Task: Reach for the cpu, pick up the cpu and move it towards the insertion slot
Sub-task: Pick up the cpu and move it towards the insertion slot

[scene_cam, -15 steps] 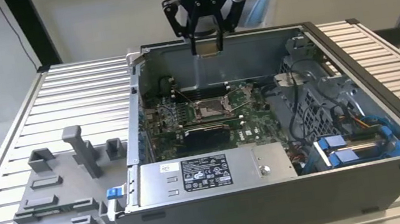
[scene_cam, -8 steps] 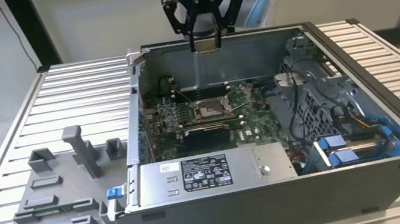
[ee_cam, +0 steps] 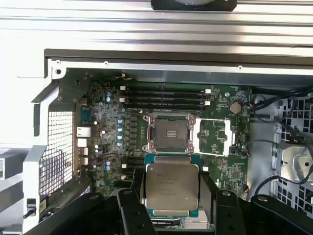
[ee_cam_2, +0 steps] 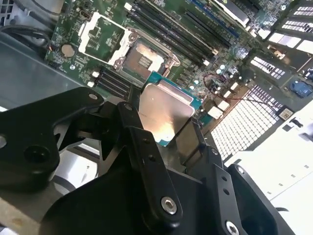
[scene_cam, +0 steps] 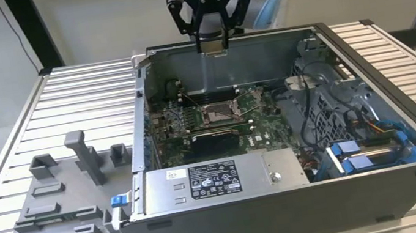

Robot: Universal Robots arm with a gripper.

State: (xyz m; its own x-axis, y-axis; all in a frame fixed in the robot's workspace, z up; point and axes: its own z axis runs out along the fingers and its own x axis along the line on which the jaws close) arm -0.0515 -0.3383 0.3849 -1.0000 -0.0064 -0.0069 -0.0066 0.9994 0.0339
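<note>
The gripper point(scene_cam: 212, 46) hangs above the rear wall of the open case point(scene_cam: 407, 124), high over the motherboard point(scene_cam: 262, 122). In both wrist views its jaws pinch the cpu point(ee_cam: 172, 187) by two opposite edges, the silvery top facing the cameras and the thin edge showing past the fingers point(ee_cam: 131, 205). In the exterior view the cpu point(scene_cam: 215, 52) appears as a small pale tab at the fingertips. It touches nothing but the jaws.

The slot point(ee_cam: 170, 132) lies on the board below, its metal frame around a brownish-grey centre, and nothing sits in it. In the first wrist view the cpu is just beside the slot on the picture, not over it. In the second wrist view the slot point(ee_cam_2: 143, 59) again stands apart from the held cpu point(ee_cam_2: 164, 113). A white-framed cutout point(ee_cam: 216, 138) lies beside the slot, and the memory rails point(ee_cam: 164, 97) run along its far side.

Judgement: reach and pick-up are done, and the step in hand is the carry toward the slot. That carry calls for a level chip, a shift across until it is square over the frame, and a controlled descent clear of the frame and its lever. Chip orientation against the slot cannot be confirmed.

The grey fixture point(scene_cam: 63, 194) sits on the table outside the case.
</note>
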